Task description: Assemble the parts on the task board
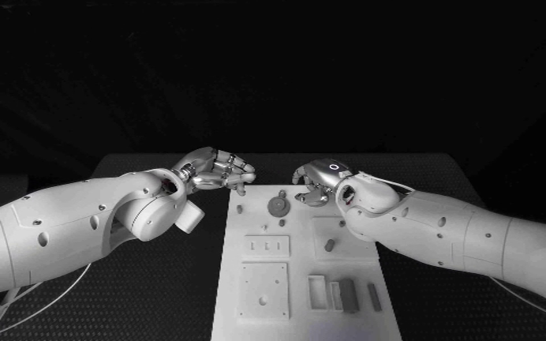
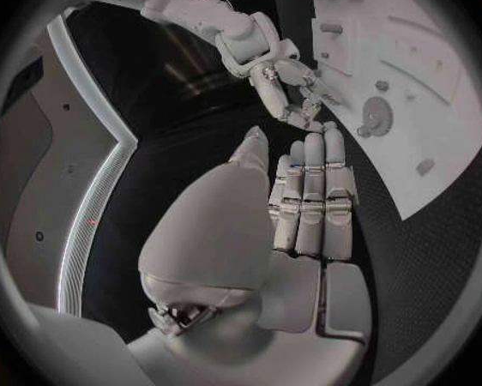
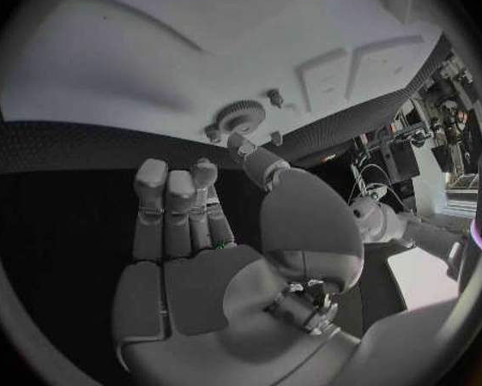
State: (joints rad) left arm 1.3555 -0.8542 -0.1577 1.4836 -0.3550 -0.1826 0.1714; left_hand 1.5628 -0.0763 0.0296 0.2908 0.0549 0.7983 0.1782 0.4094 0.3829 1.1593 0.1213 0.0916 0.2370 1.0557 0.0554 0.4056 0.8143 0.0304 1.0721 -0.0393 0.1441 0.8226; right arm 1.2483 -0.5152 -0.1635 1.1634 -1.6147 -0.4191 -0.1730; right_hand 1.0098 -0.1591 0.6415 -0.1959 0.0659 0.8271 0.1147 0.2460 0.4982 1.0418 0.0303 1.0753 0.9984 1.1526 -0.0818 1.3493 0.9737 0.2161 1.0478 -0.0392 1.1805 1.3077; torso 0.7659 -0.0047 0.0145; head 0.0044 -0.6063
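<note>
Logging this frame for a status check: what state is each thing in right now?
left robot hand: open, holds nothing, at the board's far edge.
right robot hand: open, holds nothing.
gear: lying on the task board.
small parts: lying around the gear, toward the board's far edge.

Dim scene, black surround swallowing background. Task board and white arms brightest, softly lit from above. Faint shadows beneath arms. Wrist views heavily fisheye-bent, dark vignette at rims, near palms slightly soft.
</note>
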